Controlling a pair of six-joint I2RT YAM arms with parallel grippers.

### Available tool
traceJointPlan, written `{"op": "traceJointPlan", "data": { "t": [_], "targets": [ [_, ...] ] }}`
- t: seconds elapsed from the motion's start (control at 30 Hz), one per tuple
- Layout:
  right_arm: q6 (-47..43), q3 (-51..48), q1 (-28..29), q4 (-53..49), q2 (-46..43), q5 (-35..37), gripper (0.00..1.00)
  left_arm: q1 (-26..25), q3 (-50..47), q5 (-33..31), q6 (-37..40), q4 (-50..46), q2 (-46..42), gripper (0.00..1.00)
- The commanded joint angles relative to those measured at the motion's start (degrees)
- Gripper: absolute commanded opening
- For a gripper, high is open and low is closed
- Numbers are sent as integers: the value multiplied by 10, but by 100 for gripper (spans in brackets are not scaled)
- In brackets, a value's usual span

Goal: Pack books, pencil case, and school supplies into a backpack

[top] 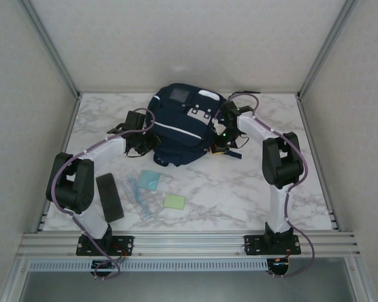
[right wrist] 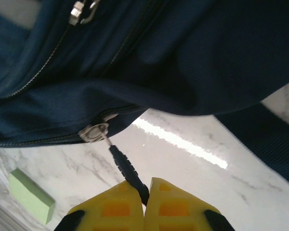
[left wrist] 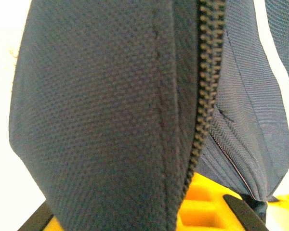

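Navy fabric of the backpack (top: 179,129), slumped at the far middle of the table (top: 271,189), looked soft and floppy. The right gripper (right wrist: 144,186) was clenched on its slim zipper pull (right wrist: 126,167), the sensible handle. Whether the left gripper (top: 145,139) held anything, I couldn't tell.

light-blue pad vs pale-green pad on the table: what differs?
Colour: the light-blue pad is pale blue, the pale-green pad green.
Size: the blue one is larger than the green one.
Place: the blue pad lies nearer the backpack, the green pad further right and nearer the near edge of the marble table.
Shared: both are flat squares lying loose, outside the backpack.
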Motion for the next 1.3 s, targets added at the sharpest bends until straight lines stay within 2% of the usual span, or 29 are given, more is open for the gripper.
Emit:
{"op": "traceJointPlan", "data": {
  "t": [0.0,0.13,0.2,0.23,0.27,0.3,0.4,0.43,0.53,0.6,0.7,0.77,0.87,1.07,1.27],
  "targets": [
    [6,36,-65,-20,30,111,0,47,19,-53,47,-49,-37,0],
    [2,-7,-44,5,3,32,0,51,19,-51,44,-51,-32,1],
    [19,-49,-36,41,-21,-10,0,52,20,-49,35,-59,-30,25],
    [28,-71,-32,65,-33,-32,0,50,17,-45,29,-58,-33,43],
    [38,-87,-28,80,-44,-35,0,51,13,-48,19,-62,-40,65],
    [45,-98,-24,88,-52,-31,0,51,11,-54,12,-68,-47,76],
    [55,-120,-11,114,-78,-14,0,51,14,-84,11,-104,-78,100],
    [54,-124,-7,120,-86,-12,0,51,17,-95,13,-117,-90,100],
    [51,-137,8,149,-102,-2,16,51,19,-100,8,-144,-126,100],
    [47,-144,25,168,-105,7,22,47,9,-92,-20,-140,-150,100],
    [44,-157,55,201,-105,33,36,25,-41,-83,-109,-90,-182,99],
    [52,-161,67,219,-100,45,41,-3,-82,-91,-178,-32,-196,95],
    [81,-170,69,247,-98,53,41,-55,-113,-132,-260,29,-194,87],
    [142,-211,69,274,-132,90,42,-135,-98,-197,-343,71,-133,74],
    [171,-264,69,284,-175,116,42,-151,-75,-197,-395,67,-60,71]
  ]
}}
